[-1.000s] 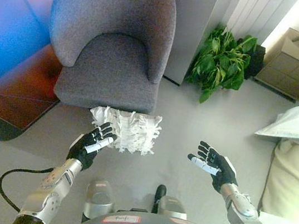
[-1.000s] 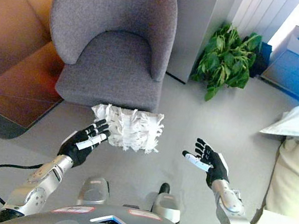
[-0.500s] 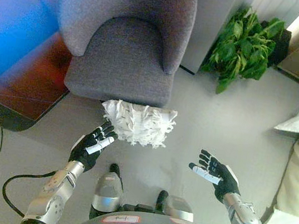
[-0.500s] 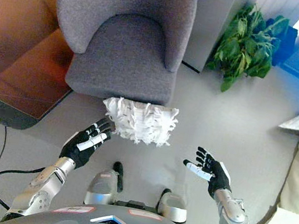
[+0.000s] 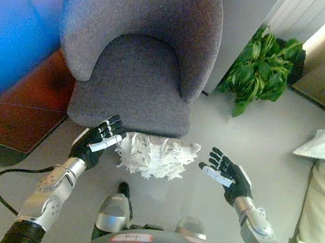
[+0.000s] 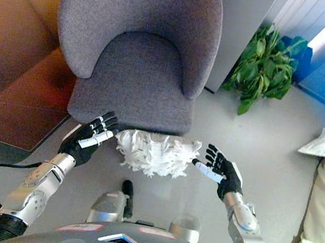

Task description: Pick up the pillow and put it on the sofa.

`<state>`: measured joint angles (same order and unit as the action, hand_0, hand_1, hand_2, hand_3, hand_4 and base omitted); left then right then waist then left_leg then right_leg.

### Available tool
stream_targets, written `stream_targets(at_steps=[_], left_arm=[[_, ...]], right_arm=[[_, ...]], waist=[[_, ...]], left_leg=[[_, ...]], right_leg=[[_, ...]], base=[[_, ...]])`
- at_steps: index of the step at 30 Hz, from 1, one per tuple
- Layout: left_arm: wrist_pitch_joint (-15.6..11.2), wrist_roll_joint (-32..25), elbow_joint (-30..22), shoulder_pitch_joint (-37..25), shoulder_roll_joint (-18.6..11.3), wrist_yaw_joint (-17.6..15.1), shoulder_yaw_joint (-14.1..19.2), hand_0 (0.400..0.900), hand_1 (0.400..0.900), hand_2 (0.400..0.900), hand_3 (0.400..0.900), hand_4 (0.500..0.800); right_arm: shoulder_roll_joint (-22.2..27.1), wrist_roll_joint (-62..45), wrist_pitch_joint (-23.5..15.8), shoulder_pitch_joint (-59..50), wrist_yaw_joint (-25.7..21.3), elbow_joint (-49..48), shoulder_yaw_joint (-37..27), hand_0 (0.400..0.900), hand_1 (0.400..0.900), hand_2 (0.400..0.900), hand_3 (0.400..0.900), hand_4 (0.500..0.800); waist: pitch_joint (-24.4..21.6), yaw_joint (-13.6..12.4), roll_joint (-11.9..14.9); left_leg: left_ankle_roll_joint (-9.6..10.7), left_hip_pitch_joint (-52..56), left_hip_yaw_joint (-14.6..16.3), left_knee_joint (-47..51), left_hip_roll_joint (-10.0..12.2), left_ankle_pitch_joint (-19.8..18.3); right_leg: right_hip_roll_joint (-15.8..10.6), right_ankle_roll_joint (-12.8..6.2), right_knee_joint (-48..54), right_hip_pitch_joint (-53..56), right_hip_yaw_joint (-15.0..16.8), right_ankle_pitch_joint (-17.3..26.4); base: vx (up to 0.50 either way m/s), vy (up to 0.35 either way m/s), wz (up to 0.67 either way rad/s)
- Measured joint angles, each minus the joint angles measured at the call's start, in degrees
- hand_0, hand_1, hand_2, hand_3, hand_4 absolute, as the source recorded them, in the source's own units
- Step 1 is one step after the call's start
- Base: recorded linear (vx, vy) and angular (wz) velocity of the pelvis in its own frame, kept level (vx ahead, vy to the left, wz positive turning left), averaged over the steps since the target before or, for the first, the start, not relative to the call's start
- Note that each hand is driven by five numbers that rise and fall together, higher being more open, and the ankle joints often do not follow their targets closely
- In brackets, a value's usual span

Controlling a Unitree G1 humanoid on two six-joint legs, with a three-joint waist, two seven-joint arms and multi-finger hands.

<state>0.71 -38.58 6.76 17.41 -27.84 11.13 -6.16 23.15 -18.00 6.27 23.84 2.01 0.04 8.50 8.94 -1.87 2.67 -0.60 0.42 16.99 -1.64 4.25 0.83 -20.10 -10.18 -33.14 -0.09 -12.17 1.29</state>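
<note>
The left hand (image 6: pixel 86 139) and right hand (image 6: pixel 220 172) are both spread open, holding nothing, one just beside each end of the white shaggy pillow (image 6: pixel 156 153). The pillow lies on the floor (image 6: pixel 259 130) against the front of the grey armchair (image 6: pixel 137 63).

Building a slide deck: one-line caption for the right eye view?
Open left hand and right hand flank a white shaggy pillow on the floor before a grey armchair.

Shaggy white tufted pillow (image 5: pixel 156 157) — matt grey woven-cloth sofa (image 5: pixel 137 50).
</note>
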Motion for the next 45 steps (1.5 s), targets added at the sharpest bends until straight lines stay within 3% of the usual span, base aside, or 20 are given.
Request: stream_targets(at_steps=[4, 6, 7, 10, 12, 14, 15, 16, 18, 19, 21, 23, 27, 31, 35, 39, 45], left_arm=[[0.7, 0.0, 0.0, 0.1, -0.7, -0.5, 0.6, 0.900, 0.900, 0.900, 0.900, 0.800], [1.4, 0.0, 0.1, 0.0, -0.8, -0.6, 0.1, 0.900, 0.900, 0.900, 0.900, 0.800], [1.7, 0.0, 0.1, -0.1, -0.9, -0.7, -0.2, 0.900, 0.900, 0.900, 0.900, 0.800], [1.8, -0.1, 0.1, -0.1, -1.5, -1.8, -1.5, 0.900, 0.900, 0.900, 0.900, 0.800], [1.8, -0.1, 0.1, -0.6, -2.0, -2.4, -2.3, 0.900, 0.900, 0.900, 0.900, 0.800], [1.9, -0.6, 0.0, -1.5, -3.8, -2.6, -2.9, 0.900, 0.900, 0.900, 0.900, 0.800], [1.8, -0.6, -0.2, -1.6, -5.5, -2.6, -2.9, 0.900, 0.900, 0.900, 0.900, 0.800], [1.9, -0.5, 0.7, -1.8, -5.7, -2.8, -2.7, 0.900, 0.900, 0.900, 0.900, 0.800], [3.3, -0.6, 0.6, 0.5, -3.7, -3.2, -3.2, 0.900, 0.900, 0.900, 0.900, 0.800], [4.4, -0.6, 0.5, 1.4, -2.6, -2.9, -3.8, 0.900, 0.900, 0.900, 0.900, 0.800], [4.8, -0.6, 0.2, 2.3, -1.0, -1.7, -4.3, 0.900, 0.900, 0.900, 0.900, 0.800], [4.5, -1.6, -0.6, 1.8, -0.9, -1.5, -4.8, 0.900, 0.900, 0.900, 0.900, 0.800], [2.0, -4.5, -0.6, -4.6, -2.7, -2.6, -4.8, 0.900, 0.900, 0.900, 0.900, 0.800], [-2.6, -7.4, -0.7, -11.0, -5.0, -5.1, -4.6, 0.900, 0.900, 0.900, 0.900, 0.800], [-5.3, -8.6, -0.7, -13.5, -5.8, -7.4, -4.2, 0.900, 0.900, 0.900, 0.900, 0.800], [-5.7, -9.0, -0.2, -14.0, -5.7, -8.8, -3.7, 0.900, 0.900, 0.900, 0.900, 0.800], [-9.3, -9.1, -1.0, -16.5, -5.7, -9.4, -3.6, 0.900, 0.900, 0.900, 0.900, 0.800]], right_arm=[[0.1, 0.8, -0.1, 2.2, -0.2, 0.0, 2.0, 0.900, 0.900, 0.900, 0.900, 0.800], [0.4, 0.8, -0.4, 2.3, -0.3, 0.3, 2.0, 0.900, 0.900, 0.900, 0.900, 0.800], [0.7, 0.8, -0.8, 2.0, -0.4, 0.7, 2.0, 0.900, 0.900, 0.900, 0.900, 0.800], [1.6, 3.9, -1.8, 0.9, -1.0, 1.5, 2.4, 0.900, 0.900, 0.900, 0.900, 0.800], [2.1, 7.3, -2.2, 0.1, -1.9, 1.5, 2.6, 0.900, 0.900, 0.900, 0.900, 0.800], [2.5, 11.0, -2.3, -0.7, -2.8, 1.8, 3.0, 0.900, 0.900, 0.900, 0.900, 0.800], [2.5, 12.6, -2.3, -0.7, -3.0, 1.8, 3.4, 0.900, 0.900, 0.900, 0.900, 0.800], [3.4, 14.3, -2.3, -1.0, -3.0, 2.5, 3.7, 0.900, 0.900, 0.900, 0.900, 0.800], [7.3, 17.1, -2.0, -2.9, -3.2, 2.8, 3.0, 0.900, 0.900, 0.900, 0.900, 0.800], [9.8, 19.6, -2.2, -3.0, -3.7, 2.8, 2.1, 0.900, 0.900, 0.900, 0.900, 0.800], [14.7, 23.9, -2.3, -2.9, -5.5, 2.8, 1.4, 0.900, 0.900, 0.900, 0.900, 0.800], [18.0, 27.3, -2.4, -4.0, -8.4, 3.0, 1.6, 0.900, 0.900, 0.900, 0.900, 0.800], [18.3, 30.5, -3.6, -12.1, -12.7, 5.0, 3.4, 0.900, 0.900, 0.900, 0.900, 0.800], [18.6, 33.3, -5.8, -21.2, -15.6, 5.2, 5.3, 0.900, 0.900, 0.900, 0.900, 0.800], [18.9, 34.3, -6.3, -26.8, -17.2, 5.0, 5.3, 0.900, 0.900, 0.900, 0.900, 0.800], [19.1, 34.2, -6.4, -29.6, -17.8, 5.0, 5.2, 0.900, 0.900, 0.900, 0.900, 0.800], [20.0, 33.2, -6.4, -33.0, -18.5, 4.2, 5.3, 0.900, 0.900, 0.900, 0.900, 0.800]], waist=[[-1.2, 0.2, 0.0], [-1.2, 0.3, -0.1], [-1.1, 0.3, -0.1], [-1.2, 0.3, 0.1], [-1.3, 0.6, 0.9], [-0.7, 0.2, 2.5], [-0.4, 0.3, 4.4], [0.1, -0.4, 4.8], [0.2, 0.0, 0.5], [0.2, 0.2, -1.1], [0.4, 0.3, -2.7], [0.8, 0.3, -3.3], [5.8, 0.2, -3.1], [13.1, 0.1, -3.3], [18.2, -0.1, -3.6], [19.7, -0.4, -3.4], [20.0, -0.4, -3.7]], left_leg=[[-0.7, 0.9, -1.1, 2.0, 0.2, -0.1], [-0.6, 1.2, -1.9, 1.8, 0.3, -0.1], [-0.1, 1.4, -2.6, 1.9, 0.3, -0.2], [1.3, 1.6, -4.0, 1.8, 0.3, -0.3], [3.2, 0.6, -5.6, 0.9, 0.7, -0.2], [6.2, -0.6, -7.9, -1.1, 1.9, -0.4], [8.2, -1.1, -8.4, -2.2, 2.5, -0.6], [10.6, -1.2, -7.8, -3.8, 4.7, -1.0], [9.9, -2.4, -7.7, -4.7, 11.5, -1.0], [9.1, -1.6, -7.6, -4.1, 13.1, -0.5], [8.3, -1.5, -7.3, -2.8, 13.8, 0.7], [9.8, -4.1, -7.8, -3.2, 13.8, 2.2], [12.3, -11.6, -9.5, -5.3, 12.9, 3.7], [11.7, -21.1, -12.0, -11.1, 10.9, 3.7], [10.8, -31.3, -13.0, -17.9, 10.1, 3.5], [10.4, -39.7, -13.5, -23.3, 10.2, 3.5], [9.8, -48.5, -14.0, -30.7, 11.0, 2.5]], right_leg=[[-0.1, 0.93, 2.5, -4.4, -3.6, -1.2], [-1.2, 0.67, 7.4, -4.9, -3.9, -1.0], [-2.6, 0.18, 11.0, -5.1, -4.1, -0.7], [-7.1, -4.71, 23.9, -4.0, -3.5, 3.2], [-8.8, -4.24, 30.6, -3.7, -3.2, 6.2], [-8.2, -2.81, 33.6, -1.3, -3.6, 8.5], [-7.2, -1.02, 32.4, 0.1, -2.9, 10.0], [-6.0, -5.14, 32.0, 0.8, -3.8, 5.9], [0.0, -3.22, 31.7, 1.4, -5.1, 4.0], [1.5, -2.45, 31.6, 1.6, -5.8, 3.7], [2.8, -2.07, 31.4, 1.7, -6.3, 3.4], [2.9, -2.04, 29.6, -1.0, -6.5, 2.9], [1.0, -2.11, 25.0, -8.2, -6.7, 2.7], [-2.6, -2.08, 16.4, -17.2, -5.5, 0.4], [-5.7, -2.14, 5.3, -27.0, -3.5, -4.1], [-7.4, -1.66, -3.2, -35.2, -2.2, -7.5], [-8.4, -1.38, -11.3, -43.3, 0.0, -10.2]], base=[[0.14, -0.187, 0.28], [0.24, -0.313, 0.28], [0.18, -0.328, 0.29], [0.12, -0.313, 0.37], [0.16, -0.283, 0.43], [0.19, -0.236, 0.37], [0.18, -0.170, 0.26], [0.15, -0.140, 0.26], [0.07, -0.124, 0.31], [-0.05, -0.119, 0.35], [-0.19, -0.108, 0.36], [-0.27, -0.085, 0.34], [-0.27, -0.048, 0.25], [-0.25, -0.024, 0.31], [-0.21, -0.035, 0.32], [-0.17, 0.014, 0.21], [-0.10, 0.029, 0.11]])
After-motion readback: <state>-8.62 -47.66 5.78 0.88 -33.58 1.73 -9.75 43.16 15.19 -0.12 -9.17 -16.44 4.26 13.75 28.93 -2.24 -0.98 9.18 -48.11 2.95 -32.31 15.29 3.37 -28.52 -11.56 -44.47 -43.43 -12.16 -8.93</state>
